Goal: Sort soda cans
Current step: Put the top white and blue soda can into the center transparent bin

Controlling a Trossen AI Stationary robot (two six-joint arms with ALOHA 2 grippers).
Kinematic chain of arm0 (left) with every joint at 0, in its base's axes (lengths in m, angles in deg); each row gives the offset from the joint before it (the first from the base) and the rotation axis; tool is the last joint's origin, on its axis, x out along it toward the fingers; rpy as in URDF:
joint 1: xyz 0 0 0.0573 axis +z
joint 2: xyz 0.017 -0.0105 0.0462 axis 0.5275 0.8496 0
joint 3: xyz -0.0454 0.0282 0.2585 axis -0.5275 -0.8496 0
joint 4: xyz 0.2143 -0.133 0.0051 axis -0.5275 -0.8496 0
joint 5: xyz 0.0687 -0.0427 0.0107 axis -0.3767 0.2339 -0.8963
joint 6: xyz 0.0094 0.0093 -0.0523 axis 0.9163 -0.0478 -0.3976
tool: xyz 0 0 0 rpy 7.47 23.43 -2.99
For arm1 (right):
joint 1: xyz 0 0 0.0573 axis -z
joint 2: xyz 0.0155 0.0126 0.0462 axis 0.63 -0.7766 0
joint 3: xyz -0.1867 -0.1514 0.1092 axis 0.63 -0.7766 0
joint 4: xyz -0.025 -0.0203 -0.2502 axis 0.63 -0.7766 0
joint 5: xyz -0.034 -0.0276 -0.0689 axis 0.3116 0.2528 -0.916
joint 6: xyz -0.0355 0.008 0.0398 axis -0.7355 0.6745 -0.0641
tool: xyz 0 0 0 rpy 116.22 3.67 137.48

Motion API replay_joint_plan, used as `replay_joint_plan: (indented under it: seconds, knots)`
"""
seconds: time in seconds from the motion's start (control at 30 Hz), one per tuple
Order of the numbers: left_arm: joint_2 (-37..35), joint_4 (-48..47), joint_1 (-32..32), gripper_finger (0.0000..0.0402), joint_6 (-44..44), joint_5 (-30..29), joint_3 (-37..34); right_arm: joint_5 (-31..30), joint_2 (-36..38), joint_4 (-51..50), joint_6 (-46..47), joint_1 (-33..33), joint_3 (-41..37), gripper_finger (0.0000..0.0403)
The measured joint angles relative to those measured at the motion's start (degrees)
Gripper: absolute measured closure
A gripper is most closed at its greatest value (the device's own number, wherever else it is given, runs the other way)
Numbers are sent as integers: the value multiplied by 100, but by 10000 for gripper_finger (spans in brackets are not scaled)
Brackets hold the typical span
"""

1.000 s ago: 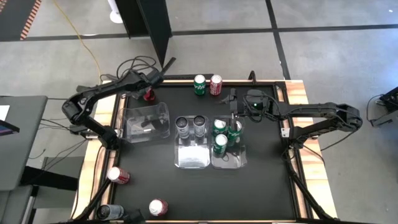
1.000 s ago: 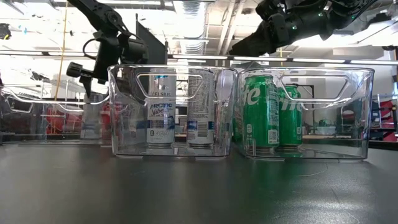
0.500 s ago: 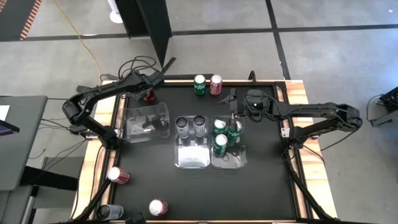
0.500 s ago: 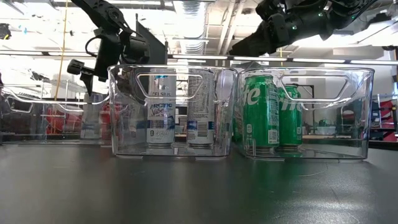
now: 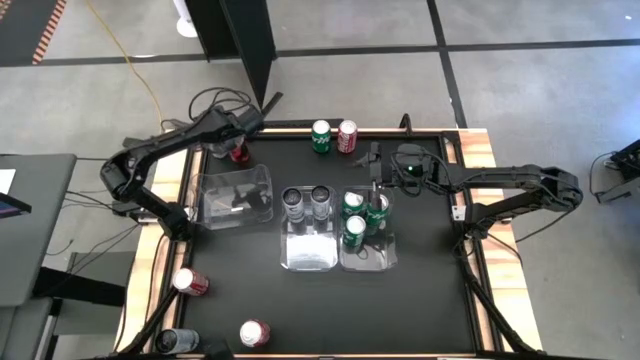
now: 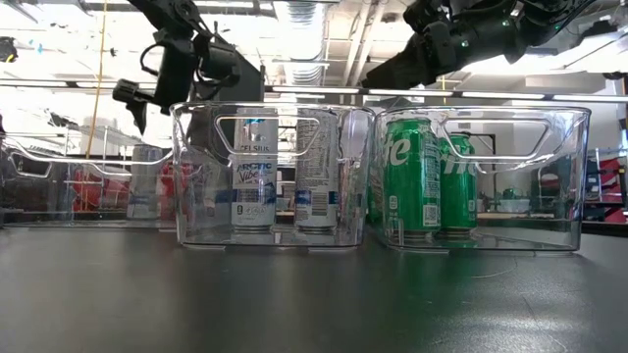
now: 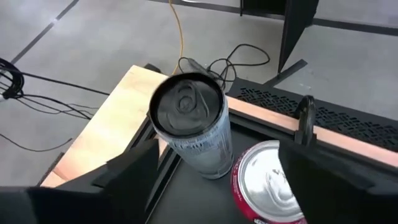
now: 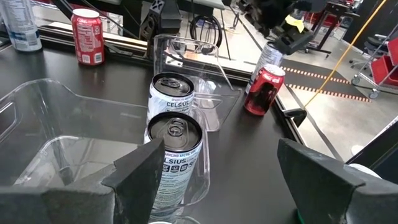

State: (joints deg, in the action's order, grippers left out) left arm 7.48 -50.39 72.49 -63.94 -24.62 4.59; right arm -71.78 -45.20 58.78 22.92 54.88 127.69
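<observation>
Since a second ago our left gripper (image 5: 238, 128) has risen off the red can (image 5: 238, 152), fingers now spread wide above it at the table's (image 5: 420, 300) far left corner. Beside it stands a grey can (image 7: 191, 123). Our right gripper (image 5: 378, 178) hovers, wide open, over the green cans (image 5: 354, 228) in their clear bin (image 6: 559, 176).

Four red cans (image 5: 347, 135), four green cans (image 5: 321, 134), four silver cans (image 5: 294, 200), three clear bins (image 5: 215, 190).
</observation>
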Motion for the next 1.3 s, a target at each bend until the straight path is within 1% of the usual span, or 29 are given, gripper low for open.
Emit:
replay_joint_plan:
  seconds: [0.1,0.2,0.57,0.83,1.1,1.3]
  knots:
    - [-1,-13,177,46,40,41,25,1,0,-7,-2,0,2,72]
    - [-1,-77,351,38,-32,105,25,-1,0,-28,-3,0,0,72]
    - [-1,-58,633,36,-34,117,25,-1,0,-79,-64,0,-24,72]
    - [-1,593,801,36,469,202,25,-1,2,43,-103,7,-122,72]
    - [-1,621,1064,36,674,406,-88,-1,2,40,-103,7,-122,72]
    - [1,894,1153,36,840,472,-221,0,2,42,-103,6,-122,72]
